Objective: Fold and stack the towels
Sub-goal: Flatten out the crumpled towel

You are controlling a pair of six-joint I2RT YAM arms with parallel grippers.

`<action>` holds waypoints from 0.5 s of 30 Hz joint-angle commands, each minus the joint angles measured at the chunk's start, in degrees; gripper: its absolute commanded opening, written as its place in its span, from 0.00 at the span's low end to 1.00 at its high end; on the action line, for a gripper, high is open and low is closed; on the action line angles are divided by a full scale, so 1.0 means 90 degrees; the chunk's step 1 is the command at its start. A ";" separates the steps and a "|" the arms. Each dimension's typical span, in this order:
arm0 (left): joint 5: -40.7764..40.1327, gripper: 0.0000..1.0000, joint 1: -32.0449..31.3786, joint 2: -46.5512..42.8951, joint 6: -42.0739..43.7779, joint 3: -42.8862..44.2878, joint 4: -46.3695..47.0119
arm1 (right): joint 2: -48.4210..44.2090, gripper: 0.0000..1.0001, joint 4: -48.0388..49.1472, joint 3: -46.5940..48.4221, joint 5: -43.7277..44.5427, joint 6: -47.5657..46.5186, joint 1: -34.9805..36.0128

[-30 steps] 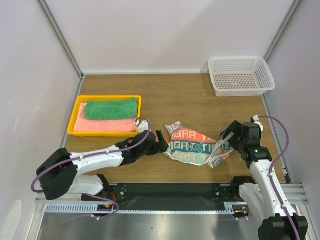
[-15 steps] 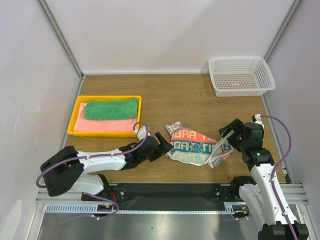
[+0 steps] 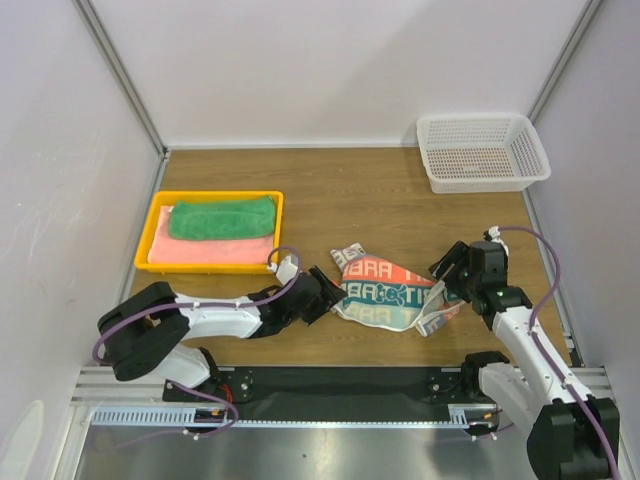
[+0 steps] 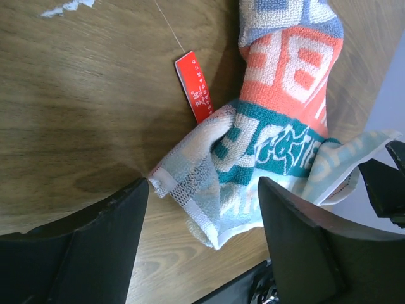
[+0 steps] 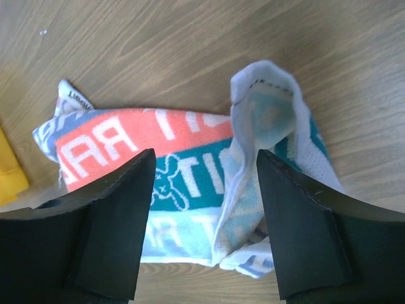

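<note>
The white, teal and red-orange towel with white letters [image 3: 388,292] lies crumpled on the wooden table between the arms. My left gripper [image 3: 322,291] is low at its left edge. In the left wrist view the towel's [image 4: 278,133] corner lies between the open jaws of the left gripper [image 4: 202,218], and neither jaw touches it. My right gripper [image 3: 447,274] hangs over the right edge, open, straddling a raised fold of the towel [image 5: 262,120] in the right wrist view. The green towel [image 3: 222,216] lies folded on the salmon-pink towel [image 3: 208,251].
The two folded towels sit in a yellow tray [image 3: 147,240] at the left. A white mesh basket [image 3: 482,150] stands at the back right. A red tag [image 4: 195,95] on a thread lies beside the patterned towel. White walls enclose the table.
Both grippers have moved in toward the patterned towel, the left from the left edge and the right from the right. Their jaws have narrowed somewhat. The towel has not moved.
</note>
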 commanded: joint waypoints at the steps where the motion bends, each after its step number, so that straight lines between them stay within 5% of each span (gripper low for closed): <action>1: -0.0112 0.75 0.0002 0.0081 -0.0087 0.0233 0.0181 | 0.0098 0.69 0.0423 0.0057 0.0406 -0.0200 0.0029; 8: -0.0288 0.58 0.0021 0.0140 -0.0057 0.0340 0.0132 | 0.0440 0.58 0.0687 -0.0099 0.0631 -0.0376 0.0059; 10: -0.0376 0.50 0.0041 0.0169 -0.0028 0.0340 0.0093 | 0.0557 0.43 0.0813 -0.0139 0.0680 -0.0444 0.0059; 15: -0.0619 0.01 0.0323 0.0130 0.0469 0.0496 -0.0218 | 0.0762 0.00 0.0892 -0.0022 0.0894 -0.0590 0.0069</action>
